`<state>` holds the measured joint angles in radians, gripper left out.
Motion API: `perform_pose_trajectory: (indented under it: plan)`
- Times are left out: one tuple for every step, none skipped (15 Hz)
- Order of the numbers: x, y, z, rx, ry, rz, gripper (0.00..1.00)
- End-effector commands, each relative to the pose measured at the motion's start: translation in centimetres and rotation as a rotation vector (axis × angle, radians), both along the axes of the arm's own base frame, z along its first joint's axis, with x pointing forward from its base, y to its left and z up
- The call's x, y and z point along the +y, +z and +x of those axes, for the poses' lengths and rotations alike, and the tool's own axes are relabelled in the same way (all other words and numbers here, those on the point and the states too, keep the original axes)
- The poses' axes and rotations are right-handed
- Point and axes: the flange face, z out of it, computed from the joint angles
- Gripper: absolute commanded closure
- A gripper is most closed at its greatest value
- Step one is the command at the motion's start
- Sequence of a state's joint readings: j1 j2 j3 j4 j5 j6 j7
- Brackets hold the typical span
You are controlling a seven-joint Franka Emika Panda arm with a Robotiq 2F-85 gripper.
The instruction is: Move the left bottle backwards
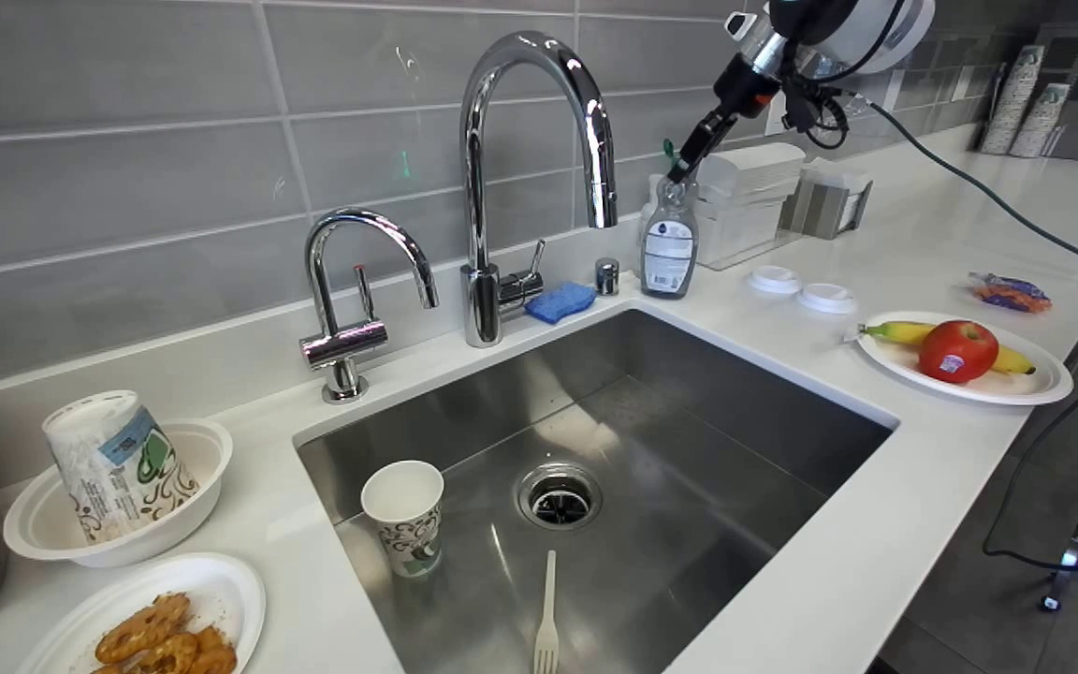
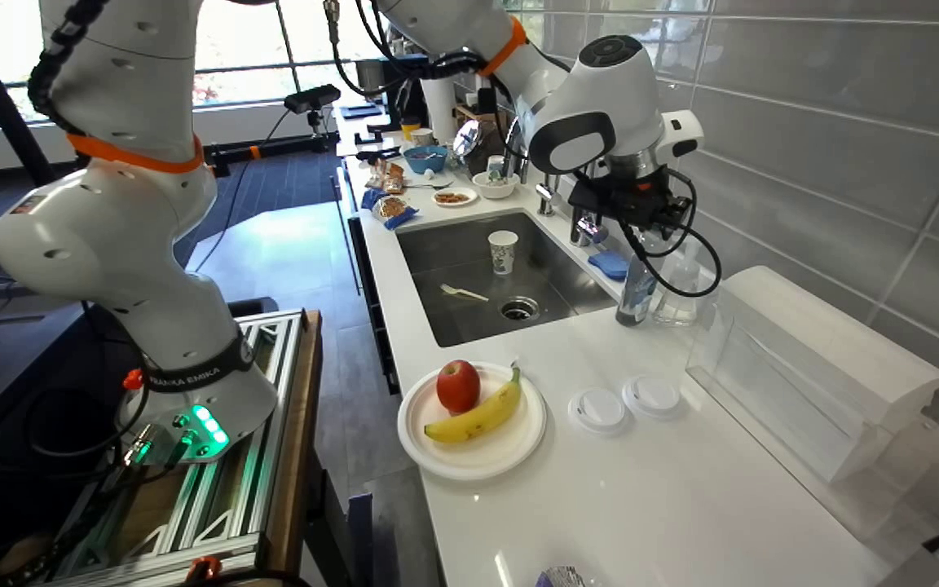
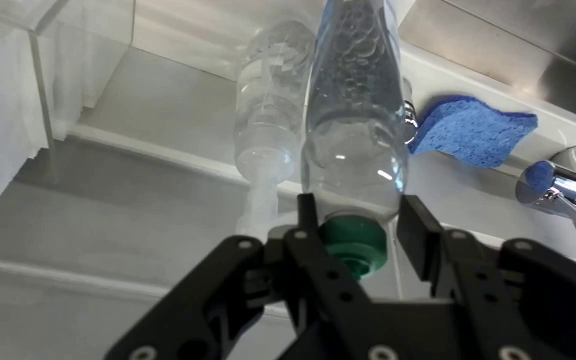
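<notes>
The left bottle [image 1: 670, 251] is a clear bottle with a white label, bluish lower body and green cap. It stands upright on the counter at the sink's far corner. It also shows in an exterior view [image 2: 635, 300], partly behind the wrist cables, and fills the middle of the wrist view [image 3: 355, 160]. My gripper [image 3: 357, 205] is partly closed around the bottle's upper end, with the fingertips against both sides of its shoulder. The green cap sits between the fingers, with space beside it. In an exterior view my gripper [image 1: 677, 174] reaches down onto the bottle's neck from above.
A clear pump bottle [image 3: 270, 105] stands close beside it, towards the wall. A napkin holder [image 2: 828, 359] stands near both. A blue sponge [image 1: 560, 302], tall faucet [image 1: 473, 187] and sink [image 1: 745, 393] are on the other side. White lids [image 1: 827, 298] lie in front.
</notes>
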<state>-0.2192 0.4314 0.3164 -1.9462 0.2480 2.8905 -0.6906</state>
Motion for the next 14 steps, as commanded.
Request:
perform_pose_trajectory:
  plan:
    - [0.8, 0.2, 0.4, 0.006, 0.0, 0.035, 0.81]
    - [1.2, 0.3, 0.5, 0.005, -0.007, 0.039, 0.81]
    - [1.5, 0.4, 0.5, 0.005, -0.012, 0.037, 0.81]
    - [1.6, 0.6, 0.5, 0.003, -0.023, 0.029, 0.81]
    - [1.8, 0.7, 0.5, -0.002, -0.033, 0.028, 0.81]
    - [1.9, 0.9, 0.5, -0.006, -0.049, 0.03, 0.81]
    - [2.0, 1.0, 0.5, -0.006, -0.067, 0.024, 0.81]
    - [2.1, 1.1, 0.4, -0.01, -0.08, 0.017, 0.81]
    - [2.3, 1.2, 0.5, -0.02, -0.098, 0.006, 0.81]
    - [2.3, 1.2, 0.6, -0.026, -0.111, -0.007, 0.81]
    - [2.5, 1.3, 0.7, -0.035, -0.118, -0.02, 0.81]
    - [2.7, 1.4, 0.9, -0.05, -0.128, -0.03, 0.81]
    - [2.9, 1.5, 1.0, -0.06, -0.137, -0.036, 0.81]
    - [3.2, 1.5, 1.1, -0.074, -0.146, -0.036, 0.81]
